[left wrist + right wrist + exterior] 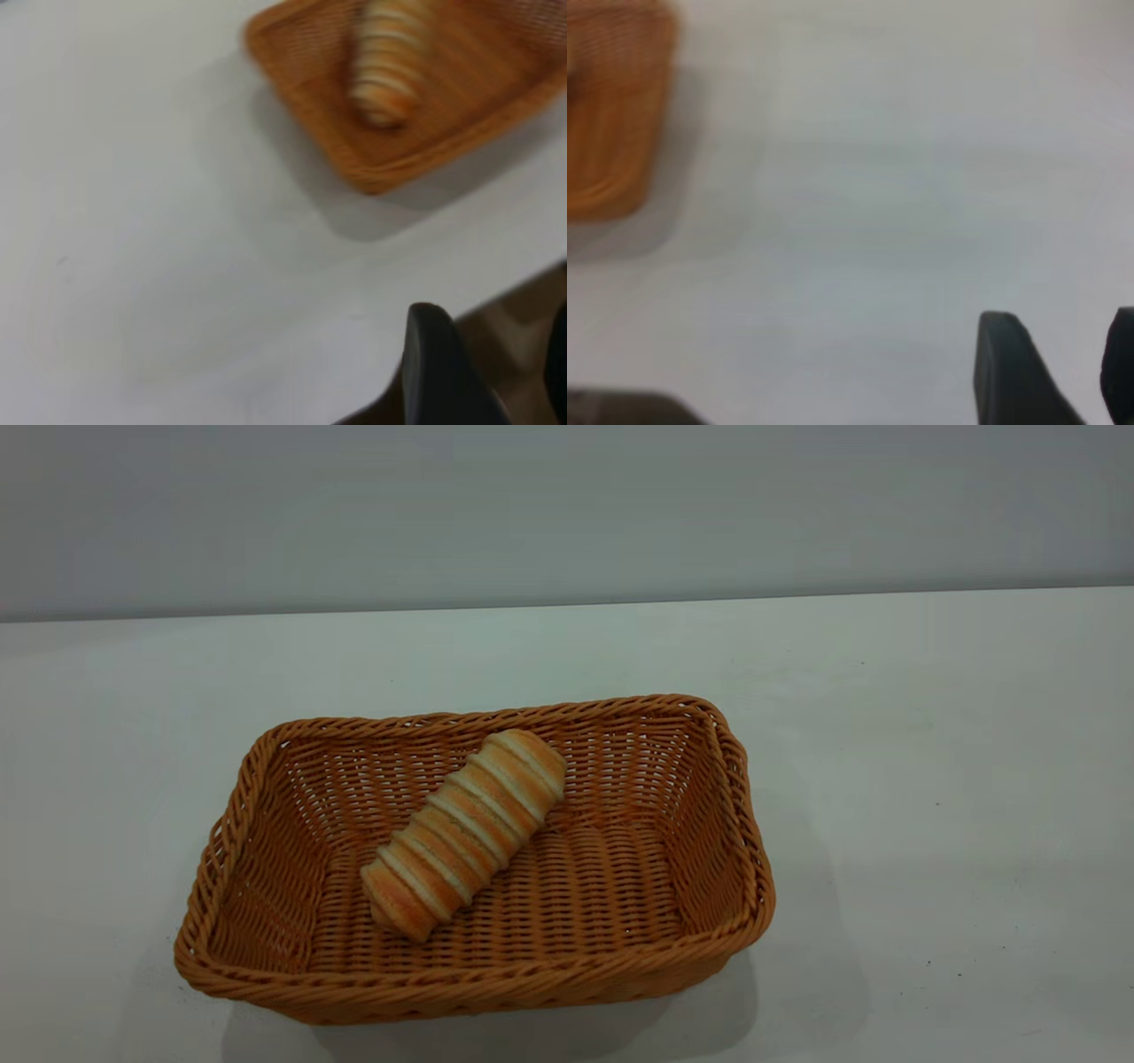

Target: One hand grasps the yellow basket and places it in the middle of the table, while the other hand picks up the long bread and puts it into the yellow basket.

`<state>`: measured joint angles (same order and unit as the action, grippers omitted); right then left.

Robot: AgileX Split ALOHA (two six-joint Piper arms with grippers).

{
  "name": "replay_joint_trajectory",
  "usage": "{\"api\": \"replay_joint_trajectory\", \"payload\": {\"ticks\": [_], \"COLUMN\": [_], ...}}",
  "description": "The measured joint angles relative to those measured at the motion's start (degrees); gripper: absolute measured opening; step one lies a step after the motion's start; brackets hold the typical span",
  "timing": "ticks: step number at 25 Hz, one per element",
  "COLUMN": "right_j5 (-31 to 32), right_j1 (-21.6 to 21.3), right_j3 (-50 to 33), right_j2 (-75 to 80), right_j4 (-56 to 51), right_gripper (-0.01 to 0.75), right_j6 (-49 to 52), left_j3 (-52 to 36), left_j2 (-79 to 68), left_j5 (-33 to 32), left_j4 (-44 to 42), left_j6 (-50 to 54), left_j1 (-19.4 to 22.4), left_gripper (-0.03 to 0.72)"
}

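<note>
The yellow basket [461, 983] stands on the white table [930, 735], a little left of the middle. The long bread [465, 833] lies slantwise inside it, one end against the far wall. Neither arm shows in the exterior view. In the left wrist view my left gripper [492, 328] is open and empty, well back from the basket [381, 173] and bread [385, 62], over the table's edge. In the right wrist view my right gripper [1059, 332] is open and empty above bare table, far from the basket [611, 115].
A plain grey wall [567, 505] runs behind the table. The table's edge and brown floor [518, 314] show beside the left gripper. A few tiny dark specks [928, 962] mark the tabletop at the right.
</note>
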<state>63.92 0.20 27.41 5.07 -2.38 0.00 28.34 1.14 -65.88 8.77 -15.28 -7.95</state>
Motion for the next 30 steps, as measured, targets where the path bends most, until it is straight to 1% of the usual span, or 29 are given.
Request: {"api": "replay_joint_trajectory", "payload": {"ticks": [2, 4, 7, 10, 14, 17, 19, 25, 30], "right_j5": [0.0, 0.0, 0.0, 0.0, 0.0, 0.0, 0.0, 0.0, 0.0], "right_j1": [-3.6, -5.4, -5.9, -6.0, -5.8, -4.4, -3.6, -3.3, 0.7], "right_j3": [0.0, 0.0, 0.0, 0.0, 0.0, 0.0, 0.0, 0.0, 0.0], "right_j2": [0.0, 0.0, 0.0, 0.0, 0.0, 0.0, 0.0, 0.0, 0.0], "right_j4": [0.0, 0.0, 0.0, 0.0, 0.0, 0.0, 0.0, 0.0, 0.0], "right_gripper": [0.237, 0.237, 0.237, 0.238, 0.238, 0.238, 0.238, 0.238, 0.238], "right_j6": [0.0, 0.0, 0.0, 0.0, 0.0, 0.0, 0.0, 0.0, 0.0], "left_j3": [0.0, 0.0, 0.0, 0.0, 0.0, 0.0, 0.0, 0.0, 0.0], "left_j2": [0.0, 0.0, 0.0, 0.0, 0.0, 0.0, 0.0, 0.0, 0.0], "left_j5": [0.0, 0.0, 0.0, 0.0, 0.0, 0.0, 0.0, 0.0, 0.0], "left_j4": [0.0, 0.0, 0.0, 0.0, 0.0, 0.0, 0.0, 0.0, 0.0], "left_j6": [0.0, 0.0, 0.0, 0.0, 0.0, 0.0, 0.0, 0.0, 0.0], "left_j1": [4.8, 9.8, 15.5, 18.4, 18.9, 18.8, 18.5, 16.3, 16.3], "left_gripper": [0.365, 0.365, 0.365, 0.365, 0.365, 0.365, 0.365, 0.365, 0.365]}}
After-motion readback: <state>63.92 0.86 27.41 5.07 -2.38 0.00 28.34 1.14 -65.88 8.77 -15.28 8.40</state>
